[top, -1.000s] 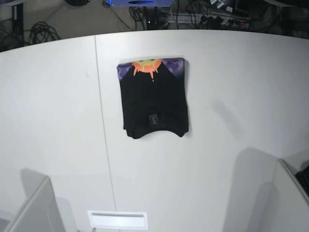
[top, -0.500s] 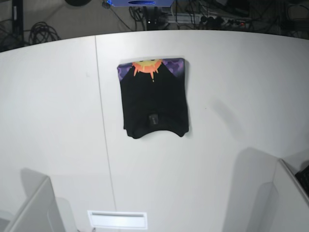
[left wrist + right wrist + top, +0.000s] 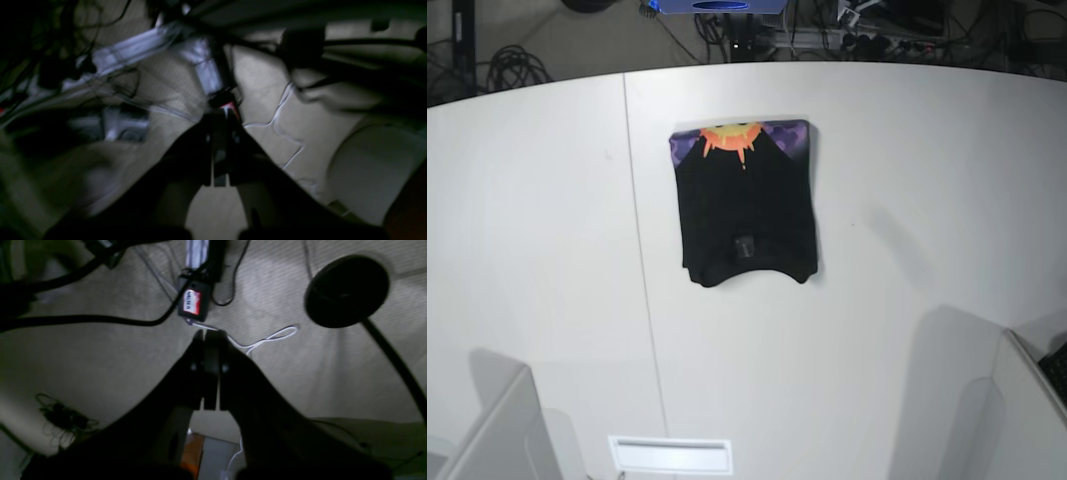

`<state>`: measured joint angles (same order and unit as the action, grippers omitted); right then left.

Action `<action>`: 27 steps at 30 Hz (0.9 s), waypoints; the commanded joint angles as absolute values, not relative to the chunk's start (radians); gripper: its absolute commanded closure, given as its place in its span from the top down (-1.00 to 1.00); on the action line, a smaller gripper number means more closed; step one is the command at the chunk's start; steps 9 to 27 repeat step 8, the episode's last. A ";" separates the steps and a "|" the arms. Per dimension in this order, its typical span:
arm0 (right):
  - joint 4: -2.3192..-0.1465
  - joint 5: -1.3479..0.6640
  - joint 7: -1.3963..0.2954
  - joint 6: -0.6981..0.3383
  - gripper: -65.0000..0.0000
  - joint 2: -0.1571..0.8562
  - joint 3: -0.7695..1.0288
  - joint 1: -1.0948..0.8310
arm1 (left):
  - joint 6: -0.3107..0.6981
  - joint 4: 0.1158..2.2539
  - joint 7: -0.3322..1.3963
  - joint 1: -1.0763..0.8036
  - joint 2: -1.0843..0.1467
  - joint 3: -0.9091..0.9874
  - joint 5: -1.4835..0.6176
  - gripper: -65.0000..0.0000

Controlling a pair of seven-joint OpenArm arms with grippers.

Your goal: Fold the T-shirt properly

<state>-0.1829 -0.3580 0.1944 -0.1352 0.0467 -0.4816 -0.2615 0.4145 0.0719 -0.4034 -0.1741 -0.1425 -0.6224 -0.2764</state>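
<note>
1. In the base view neither arm shows; only pale slanted panels stand at the bottom corners, the left panel (image 3: 497,430) at 7 o'clock and the right panel (image 3: 1012,420) at 5 o'clock, both cut off by the frame.
2. The T-shirt (image 3: 745,210) lies folded into a compact rectangle on the white table (image 3: 547,250), a little above centre, just right of the table's seam. Its black side faces up, a strip of the purple and orange print shows along the far edge at 12 o'clock, and a small label sits near the collar at 6 o'clock.
3. A white slotted plate (image 3: 670,455) sits at the table's near edge, at 6 o'clock.
4. Cables and dark equipment (image 3: 517,65) crowd the floor beyond the table, too dim to name.
5. The left wrist view is blurred and dark. The left gripper (image 3: 220,146) has its jaws pressed together with nothing between them, pointing at a floor strewn with a white cable (image 3: 283,116) and a grey strip (image 3: 206,70). The T-shirt is out of this view.
6. In the right wrist view the right gripper (image 3: 210,373) is likewise closed and empty, above a carpet with a black box bearing a red label (image 3: 193,303), a white cord (image 3: 267,338) and a round black base (image 3: 347,290) at 2 o'clock.
</note>
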 commanded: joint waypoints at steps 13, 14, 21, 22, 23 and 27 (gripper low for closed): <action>-0.189 -0.354 0.200 -0.137 -1.00 0.061 -0.483 -0.269 | 0.420 0.074 -0.417 -0.159 -0.151 -0.621 -0.271 -1.00; -0.189 -0.354 0.200 -0.137 -1.00 0.061 -0.483 -0.269 | 0.420 0.074 -0.417 -0.159 -0.151 -0.621 -0.271 -1.00; -0.189 -0.354 0.200 -0.137 -1.00 0.061 -0.483 -0.269 | 0.420 0.074 -0.417 -0.159 -0.151 -0.621 -0.271 -1.00; -0.189 -0.354 0.200 -0.137 -1.00 0.061 -0.483 -0.269 | 0.420 0.074 -0.417 -0.159 -0.151 -0.621 -0.271 -1.00; -0.189 -0.354 0.200 -0.137 -1.00 0.061 -0.483 -0.269 | 0.420 0.074 -0.417 -0.159 -0.151 -0.621 -0.271 -1.00; -0.189 -0.354 0.200 -0.137 -1.00 0.061 -0.483 -0.269 | 0.420 0.074 -0.417 -0.159 -0.151 -0.621 -0.271 -1.00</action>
